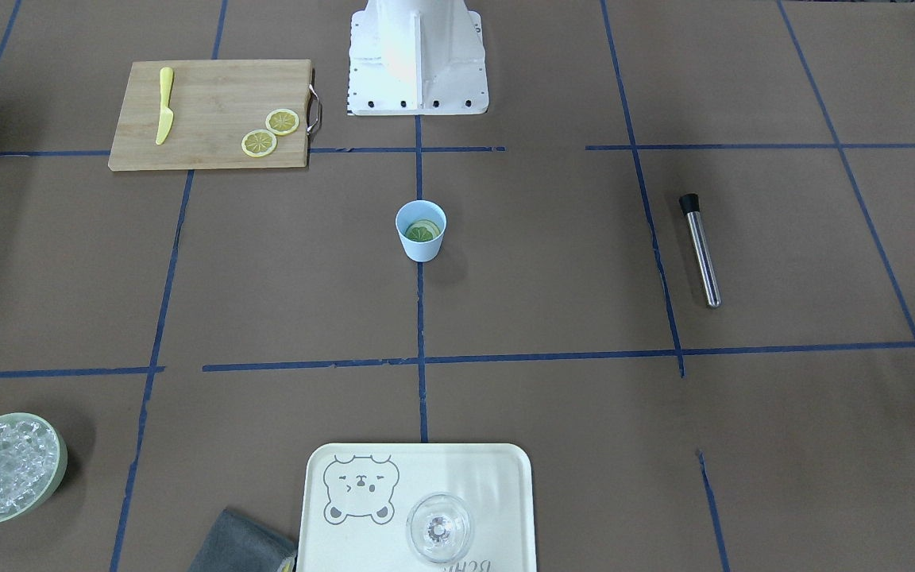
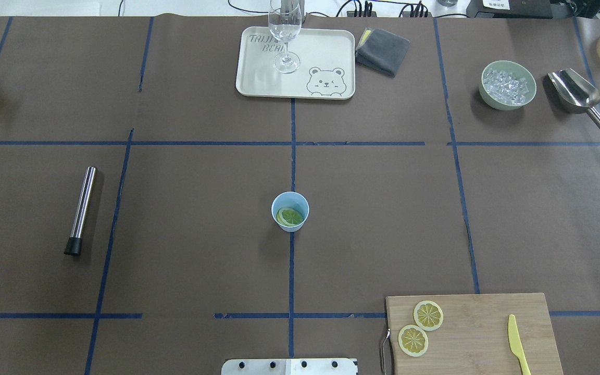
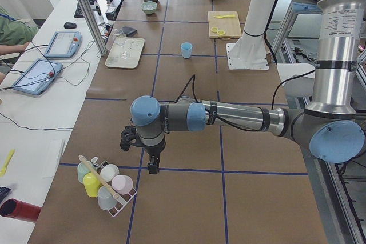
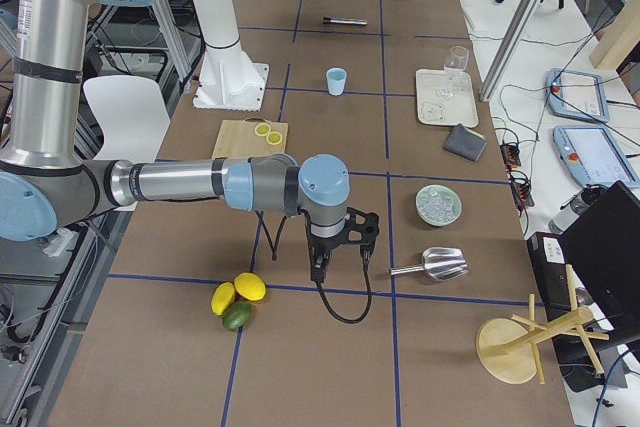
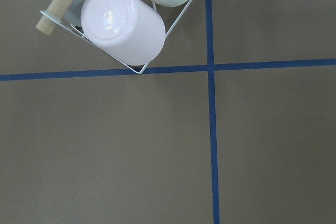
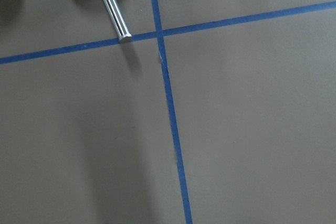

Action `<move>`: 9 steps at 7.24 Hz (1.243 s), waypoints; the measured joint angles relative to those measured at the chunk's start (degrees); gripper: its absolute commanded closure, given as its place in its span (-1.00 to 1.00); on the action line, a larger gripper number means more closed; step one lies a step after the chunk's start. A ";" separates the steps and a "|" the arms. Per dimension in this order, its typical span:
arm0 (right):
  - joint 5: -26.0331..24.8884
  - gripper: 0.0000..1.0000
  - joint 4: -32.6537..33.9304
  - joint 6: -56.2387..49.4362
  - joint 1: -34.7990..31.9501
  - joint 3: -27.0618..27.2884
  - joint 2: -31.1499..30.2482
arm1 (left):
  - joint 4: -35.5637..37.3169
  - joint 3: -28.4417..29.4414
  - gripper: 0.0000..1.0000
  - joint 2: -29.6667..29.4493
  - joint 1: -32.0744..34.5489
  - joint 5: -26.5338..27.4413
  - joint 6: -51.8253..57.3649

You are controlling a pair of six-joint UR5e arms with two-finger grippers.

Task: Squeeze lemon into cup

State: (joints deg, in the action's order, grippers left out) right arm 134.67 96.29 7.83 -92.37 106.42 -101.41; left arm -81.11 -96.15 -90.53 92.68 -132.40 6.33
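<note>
Front-facing view: the small light-blue plastic cup (image 1: 421,248) stands upright at the table's centre, on a blue tape line. The thin round green-rinded lime slice (image 1: 422,232) lies inside it.

Overhead view: two yellow lemon slices (image 2: 428,315) rest on the rectangular bamboo cutting board (image 2: 477,333), well apart from the cup.

Left side view: the left gripper (image 3: 140,155) hangs beside a white wire rack of pastel cups (image 3: 106,184). It is open.

Right side view: the right gripper (image 4: 340,252) hangs near a steel scoop (image 4: 435,265). Its fingers are open.
</note>
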 measured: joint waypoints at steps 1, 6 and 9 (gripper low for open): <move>-0.07 -1.00 -0.08 -0.41 0.15 -1.66 -0.04 | -0.01 -0.05 -1.00 -0.01 -0.01 0.02 0.00; -0.11 -1.00 -0.22 -0.65 3.65 -2.96 1.46 | -0.38 0.37 -1.00 -0.07 -0.04 0.02 0.00; -0.11 -1.00 -0.23 -0.79 3.86 -2.83 2.58 | -0.53 0.42 -1.00 0.00 -0.04 -0.05 0.00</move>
State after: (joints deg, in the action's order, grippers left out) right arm 134.56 96.06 7.05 -88.52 103.59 -98.84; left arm -81.64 -95.73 -90.53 92.64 -132.45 6.33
